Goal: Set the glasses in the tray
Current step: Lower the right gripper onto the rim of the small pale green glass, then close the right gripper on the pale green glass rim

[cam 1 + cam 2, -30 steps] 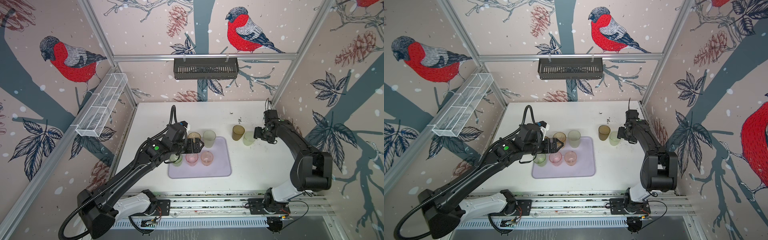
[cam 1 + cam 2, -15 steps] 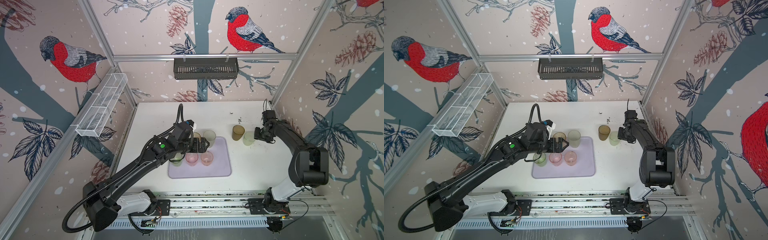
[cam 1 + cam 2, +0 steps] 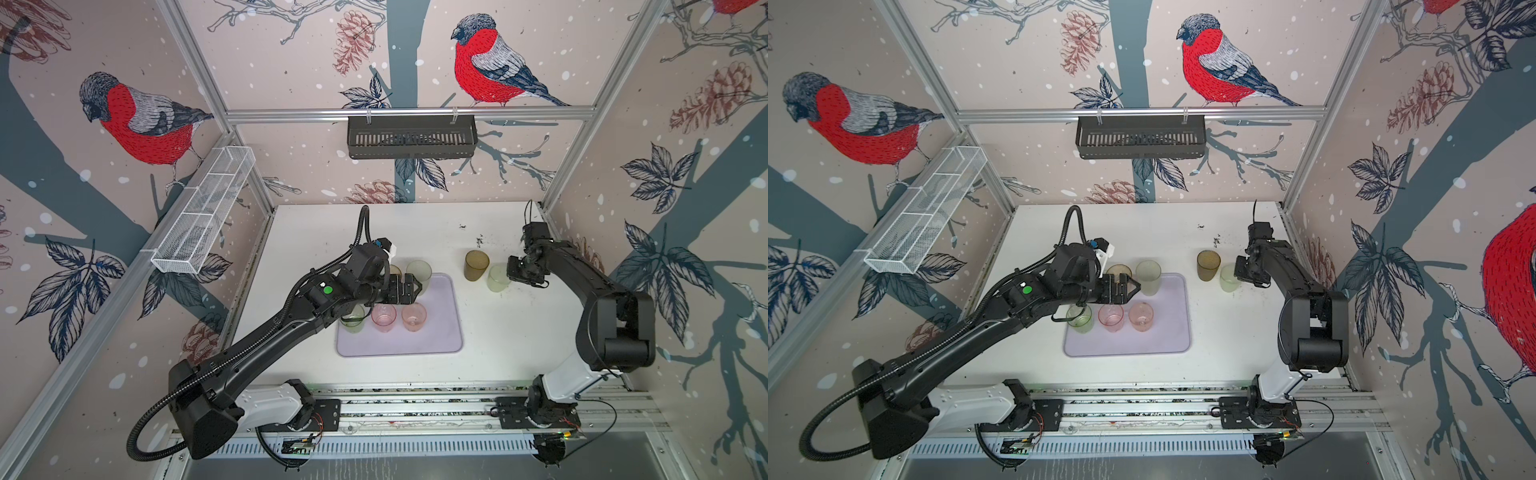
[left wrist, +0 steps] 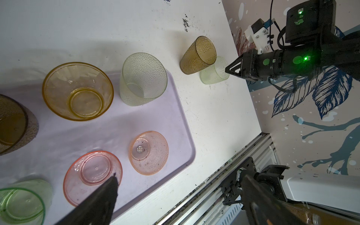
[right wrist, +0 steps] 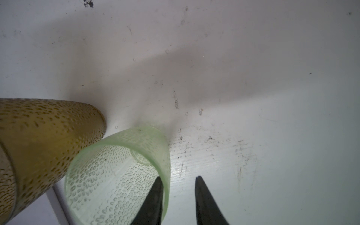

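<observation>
Left claw wide, right claw slightly open

Both top views show you the whole table from high at the front. The left wrist view looks beyond the left gripper to the right gripper and pale green glass; the right wrist view sits close on that glass.

Bright, even overhead light; soft shadows; wrist views blurred up close.
</observation>
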`<control>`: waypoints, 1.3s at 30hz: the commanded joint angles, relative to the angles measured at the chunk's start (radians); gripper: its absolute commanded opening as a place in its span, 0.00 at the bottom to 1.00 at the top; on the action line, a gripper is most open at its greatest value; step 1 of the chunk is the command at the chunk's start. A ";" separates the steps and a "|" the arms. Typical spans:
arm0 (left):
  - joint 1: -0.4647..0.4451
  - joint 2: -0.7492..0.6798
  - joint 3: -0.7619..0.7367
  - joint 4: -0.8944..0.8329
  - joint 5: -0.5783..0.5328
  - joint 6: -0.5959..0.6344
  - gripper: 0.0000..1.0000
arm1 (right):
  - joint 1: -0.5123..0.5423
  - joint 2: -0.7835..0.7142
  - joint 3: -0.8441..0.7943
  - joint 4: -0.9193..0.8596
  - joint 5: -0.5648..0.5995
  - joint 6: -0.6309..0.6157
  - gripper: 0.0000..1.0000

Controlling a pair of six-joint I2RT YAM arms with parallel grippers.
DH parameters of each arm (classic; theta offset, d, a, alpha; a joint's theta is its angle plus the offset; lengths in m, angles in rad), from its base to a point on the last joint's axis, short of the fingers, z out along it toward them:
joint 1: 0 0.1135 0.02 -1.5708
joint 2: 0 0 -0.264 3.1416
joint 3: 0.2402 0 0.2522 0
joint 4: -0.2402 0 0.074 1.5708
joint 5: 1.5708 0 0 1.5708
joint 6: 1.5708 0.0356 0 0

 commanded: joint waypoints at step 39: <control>-0.004 -0.028 -0.016 0.016 -0.019 -0.016 0.98 | 0.000 -0.032 -0.014 0.000 0.024 -0.029 0.03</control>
